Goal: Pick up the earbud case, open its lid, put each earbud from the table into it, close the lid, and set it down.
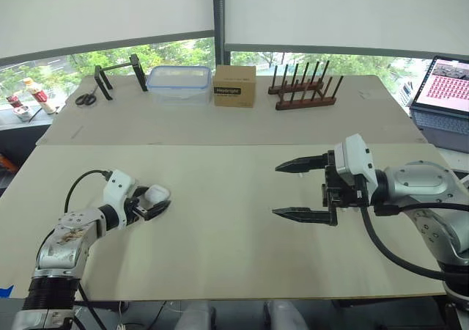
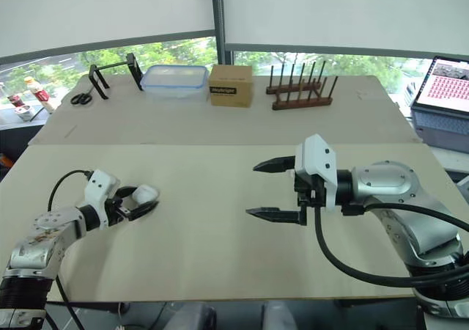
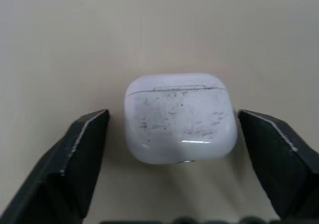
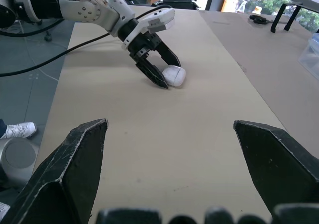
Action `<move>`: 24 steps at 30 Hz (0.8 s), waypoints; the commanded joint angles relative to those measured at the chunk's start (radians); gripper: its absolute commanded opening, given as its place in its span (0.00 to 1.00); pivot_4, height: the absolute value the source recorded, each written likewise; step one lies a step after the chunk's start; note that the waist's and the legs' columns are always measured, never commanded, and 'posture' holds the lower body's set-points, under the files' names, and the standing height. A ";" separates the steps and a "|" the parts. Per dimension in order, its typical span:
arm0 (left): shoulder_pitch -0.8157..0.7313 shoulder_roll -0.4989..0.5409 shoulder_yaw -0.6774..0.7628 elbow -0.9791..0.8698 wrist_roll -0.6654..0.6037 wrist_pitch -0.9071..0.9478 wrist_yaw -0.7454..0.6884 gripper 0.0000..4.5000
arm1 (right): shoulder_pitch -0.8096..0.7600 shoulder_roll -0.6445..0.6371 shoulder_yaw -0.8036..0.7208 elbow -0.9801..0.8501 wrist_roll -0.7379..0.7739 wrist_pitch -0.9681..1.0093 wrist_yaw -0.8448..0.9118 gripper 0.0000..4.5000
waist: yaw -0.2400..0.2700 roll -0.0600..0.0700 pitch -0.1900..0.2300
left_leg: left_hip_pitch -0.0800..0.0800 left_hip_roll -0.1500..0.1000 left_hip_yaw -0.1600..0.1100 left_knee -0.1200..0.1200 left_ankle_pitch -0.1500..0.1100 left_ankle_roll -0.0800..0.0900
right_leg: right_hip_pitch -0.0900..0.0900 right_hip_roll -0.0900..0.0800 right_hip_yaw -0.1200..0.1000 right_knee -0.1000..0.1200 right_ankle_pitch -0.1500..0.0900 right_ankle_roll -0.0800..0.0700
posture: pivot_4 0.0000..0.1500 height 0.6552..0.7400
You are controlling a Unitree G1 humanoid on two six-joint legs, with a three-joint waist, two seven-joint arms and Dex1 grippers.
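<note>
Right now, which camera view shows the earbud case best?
The left wrist view: the case is close, its shut lid's seam plain. Both eye views show it small at the left gripper; the right wrist view shows it far off.

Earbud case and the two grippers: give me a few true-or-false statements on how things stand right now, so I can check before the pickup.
1. The earbud case lies on the table with its lid shut. True.
2. The left gripper has its fingers clamped on the case. False: the fingers stand open on either side of it, with a gap at each.
3. The right gripper is open and holds nothing. True.
4. The cardboard box stands to the left of the plastic container. False: it stands to its right, between the container and the wooden rack.
</note>
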 commanded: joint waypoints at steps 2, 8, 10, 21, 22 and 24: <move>0.032 0.024 -0.056 0.042 0.029 0.017 -0.061 0.57 | -0.034 0.008 -0.011 -0.028 0.024 0.014 -0.009 1.00 | -0.003 0.000 0.000 | 0.000 0.000 0.000 0.000 0.000 0.000 | 0.000 0.000 0.000 0.000 0.000 0.000 | 1.00 1.00; 0.014 0.045 -0.087 0.003 -0.003 0.026 -0.156 0.57 | -0.036 0.008 -0.014 -0.036 0.027 0.028 -0.021 1.00 | -0.003 0.000 0.000 | 0.000 0.000 0.000 -0.001 0.000 0.000 | 0.000 -0.001 0.000 -0.001 0.000 0.000 | 1.00 1.00; -0.019 0.031 -0.092 -0.023 -0.020 -0.020 -0.199 0.57 | -0.035 0.005 -0.017 -0.036 0.036 0.053 -0.035 1.00 | -0.001 0.000 0.000 | 0.000 0.000 0.001 0.000 0.000 0.000 | 0.000 -0.001 0.000 -0.001 0.000 0.000 | 1.00 1.00; -0.226 -0.127 -0.218 -0.093 0.015 -0.388 -0.336 0.57 | -0.176 0.091 0.024 0.014 0.192 0.520 -0.264 1.00 | 0.005 -0.001 0.000 | -0.014 0.000 0.001 0.003 0.001 -0.002 | -0.014 -0.001 0.001 0.002 0.003 -0.002 | 1.00 1.00; -0.235 -0.138 -0.231 -0.088 0.033 -0.433 -0.340 0.57 | -0.198 0.110 0.015 0.030 0.225 0.580 -0.288 1.00 | 0.002 -0.001 0.000 | -0.017 0.000 0.001 0.002 0.002 -0.003 | -0.018 0.000 0.001 0.002 0.004 -0.002 | 1.00 1.00; -0.250 -0.168 -0.255 -0.081 0.051 -0.516 -0.348 0.57 | -0.236 0.161 -0.012 0.079 0.296 0.688 -0.341 1.00 | -0.003 -0.001 0.000 | -0.017 0.000 0.000 0.002 0.002 -0.003 | -0.019 0.001 0.000 0.002 0.004 -0.003 | 1.00 1.00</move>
